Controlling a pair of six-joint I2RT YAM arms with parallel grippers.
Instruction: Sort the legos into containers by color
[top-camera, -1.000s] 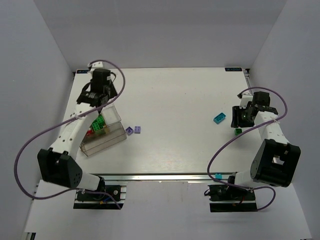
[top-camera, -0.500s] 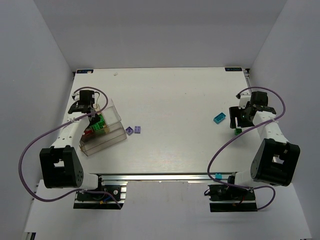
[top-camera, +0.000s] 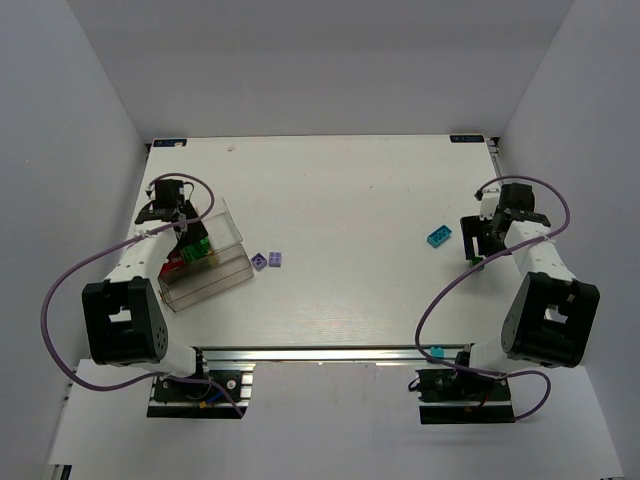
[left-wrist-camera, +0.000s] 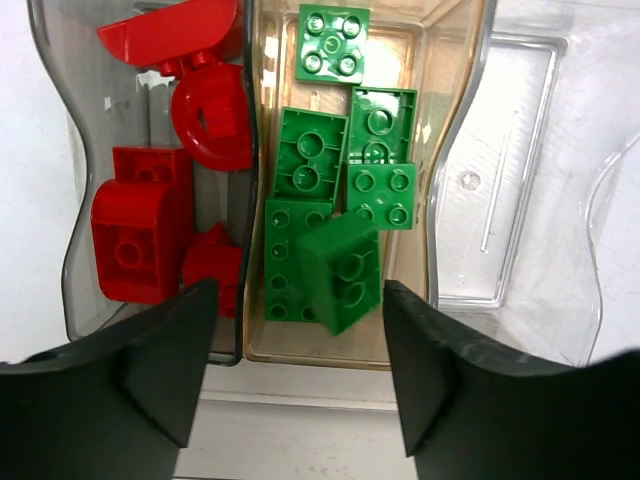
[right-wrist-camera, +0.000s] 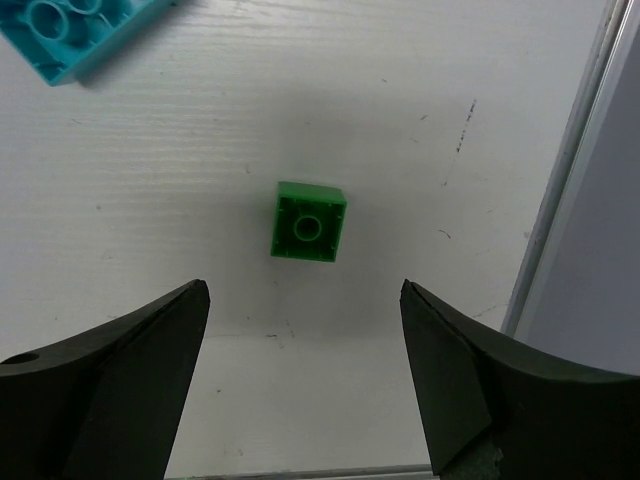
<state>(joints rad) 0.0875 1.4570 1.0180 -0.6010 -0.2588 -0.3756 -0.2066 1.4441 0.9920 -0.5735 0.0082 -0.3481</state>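
Below the right gripper (right-wrist-camera: 302, 298), fingers spread and empty, a lone green brick (right-wrist-camera: 309, 221) lies on the table (right-wrist-camera: 150, 180), centred for a pinch, teal brick (right-wrist-camera: 80, 30) beyond; the left gripper (left-wrist-camera: 299, 298), likewise apart and empty, hangs over the clear container (left-wrist-camera: 500, 200), green bricks (left-wrist-camera: 310, 150) in one compartment, red bricks (left-wrist-camera: 140, 225) alongside, colour-sorted.

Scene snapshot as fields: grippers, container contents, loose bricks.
left gripper: open, over the container, holding nothing
right gripper: open, above a loose green brick on the table
container: red bricks in one compartment, green bricks in the next, third compartment shows none
loose elsewhere: teal brick near right gripper; two purple bricks beside container
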